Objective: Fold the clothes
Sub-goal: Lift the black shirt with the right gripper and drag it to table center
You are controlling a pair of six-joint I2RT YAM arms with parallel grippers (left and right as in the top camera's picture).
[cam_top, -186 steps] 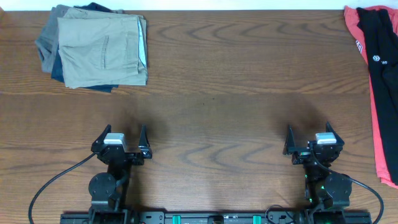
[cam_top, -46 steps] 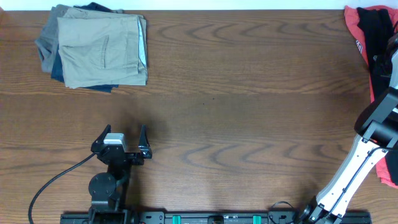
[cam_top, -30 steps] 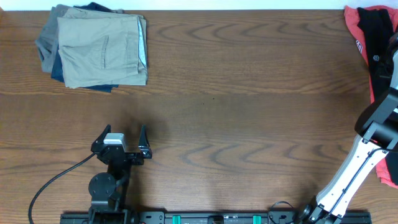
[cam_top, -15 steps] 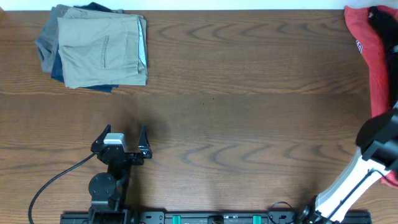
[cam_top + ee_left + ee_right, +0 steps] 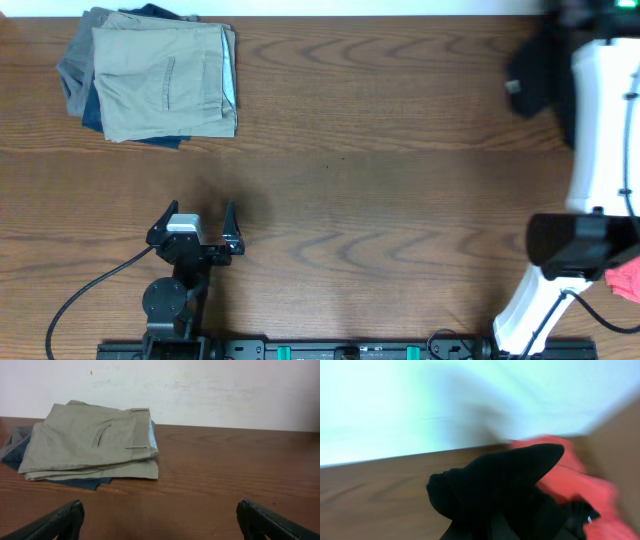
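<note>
One black garment, one red shirt, three folded pairs of trousers and one wooden table are showing across the views.

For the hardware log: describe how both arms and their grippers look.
The left arm is black with round joints, a silver block behind the left gripper, tapering black fingers, and a black cable looping off its base. The right arm has white links and a black joint; its fingers cannot be made out.
</note>
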